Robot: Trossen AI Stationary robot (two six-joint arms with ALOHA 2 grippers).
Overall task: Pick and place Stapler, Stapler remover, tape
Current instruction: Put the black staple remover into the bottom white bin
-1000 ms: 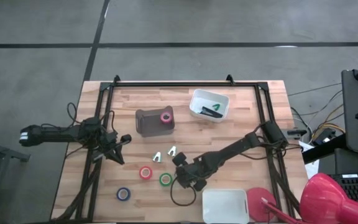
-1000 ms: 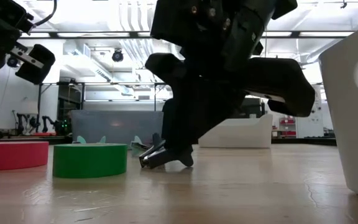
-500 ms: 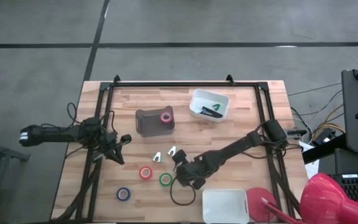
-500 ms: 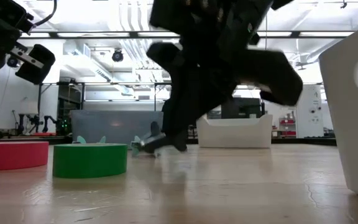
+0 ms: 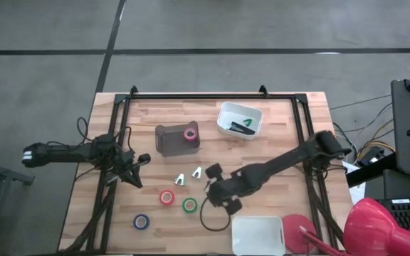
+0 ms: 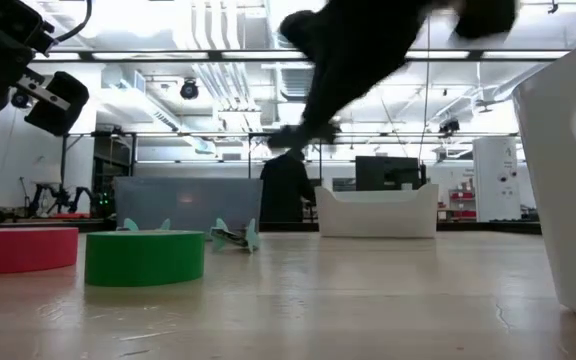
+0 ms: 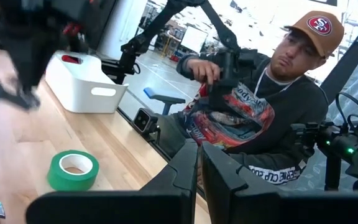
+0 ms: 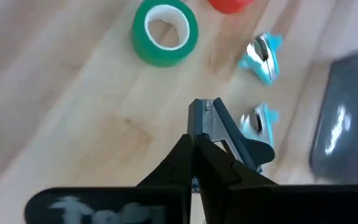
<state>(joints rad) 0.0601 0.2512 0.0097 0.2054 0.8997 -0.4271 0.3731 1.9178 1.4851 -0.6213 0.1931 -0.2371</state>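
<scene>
My right gripper hangs above the table's middle, shut on a dark stapler with a metal strip. Two teal staple removers lie on the wood just left of it and also show in the right wrist view. The red tape, green tape and blue tape lie flat near the front. The pink tape sits on a grey box. My left gripper waits shut at the left edge. My right gripper pinches the stapler between its two fingers at one end, and the rest of the body sticks out past the fingertips. The fingers come from above, slanting down. The stapler is lifted clear of the table.
A white bin at the far side holds dark and green items. Another white bin stands at the near edge, with a loop of black cable beside it. A person sits beyond the table's near edge.
My right gripper has risen from the tabletop with the stapler and drifted a little toward the far-right. The stapler, which was down on the wood, now hangs clear above it. The staple removers and tapes have stayed put.
</scene>
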